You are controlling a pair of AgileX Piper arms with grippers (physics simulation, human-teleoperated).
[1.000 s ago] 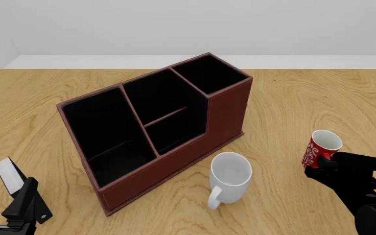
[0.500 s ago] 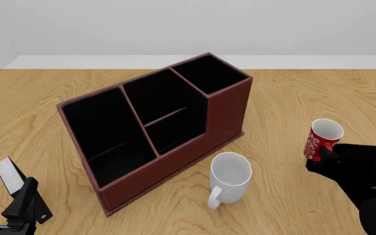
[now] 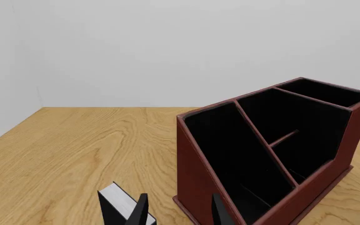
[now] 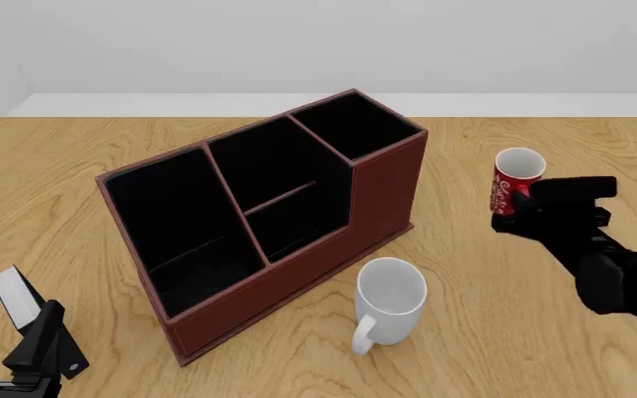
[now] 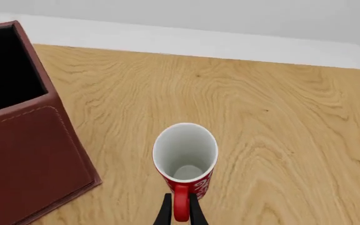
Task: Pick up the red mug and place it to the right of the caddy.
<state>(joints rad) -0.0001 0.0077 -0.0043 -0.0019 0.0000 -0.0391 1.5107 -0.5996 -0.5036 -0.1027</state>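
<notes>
The red mug (image 4: 511, 187) with white lettering is upright, held above the table to the right of the caddy (image 4: 263, 207). My right gripper (image 4: 527, 202) is shut on the mug's red handle (image 5: 180, 206). In the right wrist view the mug (image 5: 185, 159) shows its white inside, and the caddy's dark red wall (image 5: 24, 154) is close beside it. My left gripper (image 4: 14, 344) is open and empty at the table's front left corner, with its fingers (image 3: 144, 211) apart in front of the caddy (image 3: 273, 150).
A larger plain white mug (image 4: 390, 303) stands on the table just in front of the caddy's right end. The wooden table (image 4: 517, 348) ends at a white wall at the back.
My right gripper has carried the red mug away from me and a little to the left, nearer the caddy's right side. The left arm has not moved.
</notes>
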